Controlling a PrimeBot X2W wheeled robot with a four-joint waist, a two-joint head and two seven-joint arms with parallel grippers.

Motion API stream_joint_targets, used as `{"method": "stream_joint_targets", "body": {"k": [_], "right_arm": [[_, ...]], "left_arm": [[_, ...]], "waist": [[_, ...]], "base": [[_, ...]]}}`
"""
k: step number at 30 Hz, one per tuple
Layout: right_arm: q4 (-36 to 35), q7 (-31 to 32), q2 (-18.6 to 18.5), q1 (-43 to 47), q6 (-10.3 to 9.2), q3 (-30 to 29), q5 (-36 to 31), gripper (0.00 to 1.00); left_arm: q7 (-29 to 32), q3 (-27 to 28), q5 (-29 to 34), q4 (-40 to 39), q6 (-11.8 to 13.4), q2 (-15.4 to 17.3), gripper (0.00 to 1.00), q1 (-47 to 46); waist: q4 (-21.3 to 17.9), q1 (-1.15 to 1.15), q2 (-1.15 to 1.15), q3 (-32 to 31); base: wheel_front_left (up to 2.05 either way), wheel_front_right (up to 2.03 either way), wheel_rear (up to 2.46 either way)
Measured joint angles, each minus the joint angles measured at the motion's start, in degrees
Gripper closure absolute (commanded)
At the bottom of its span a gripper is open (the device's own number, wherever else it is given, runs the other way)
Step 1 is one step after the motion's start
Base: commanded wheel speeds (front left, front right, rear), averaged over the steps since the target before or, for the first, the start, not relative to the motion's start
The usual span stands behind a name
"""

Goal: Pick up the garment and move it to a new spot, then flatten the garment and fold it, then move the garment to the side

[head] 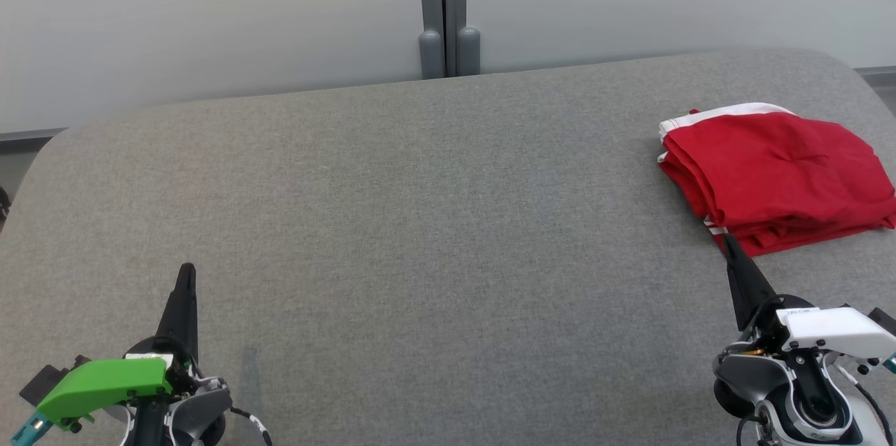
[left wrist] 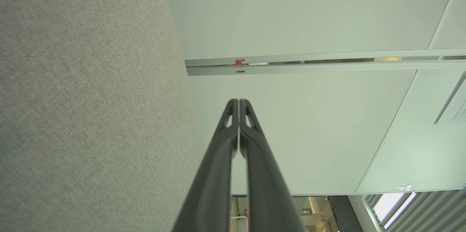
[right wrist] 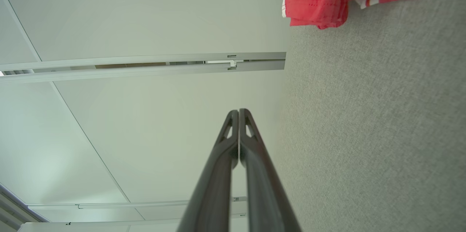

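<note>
Left pincer (head: 186, 271) and right pincer (head: 728, 239) both closed, empty

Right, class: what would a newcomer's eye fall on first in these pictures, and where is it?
The red garment stands out at once, folded in a neat stack at the far right of the grey table. Next come the left gripper at lower left and the right gripper at lower right, each with dark fingers shut and holding nothing.
</note>
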Motion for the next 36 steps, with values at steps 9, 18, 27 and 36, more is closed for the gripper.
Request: {"method": "stream_joint_targets", "body": {"k": [9,18,27,36], "right_arm": [[0.0,0.0,0.0,0.0,0.0,0.0,0.0,1.0],[0.0,0.0,0.0,0.0,0.0,0.0,0.0,1.0],[0.0,0.0,0.0,0.0,0.0,0.0,0.0,1.0],[0.0,0.0,0.0,0.0,0.0,0.0,0.0,1.0]], "left_arm": [[0.0,0.0,0.0,0.0,0.0,0.0,1.0,0.0],[0.0,0.0,0.0,0.0,0.0,0.0,1.0,0.0],[0.0,0.0,0.0,0.0,0.0,0.0,1.0,0.0],[0.0,0.0,0.0,0.0,0.0,0.0,1.0,0.0]], "waist": [[0.0,0.0,0.0,0.0],[0.0,0.0,0.0,0.0],[0.0,0.0,0.0,0.0],[0.0,0.0,0.0,0.0]], "base": [[0.0,0.0,0.0],[0.0,0.0,0.0],[0.0,0.0,0.0],[0.0,0.0,0.0]]}}
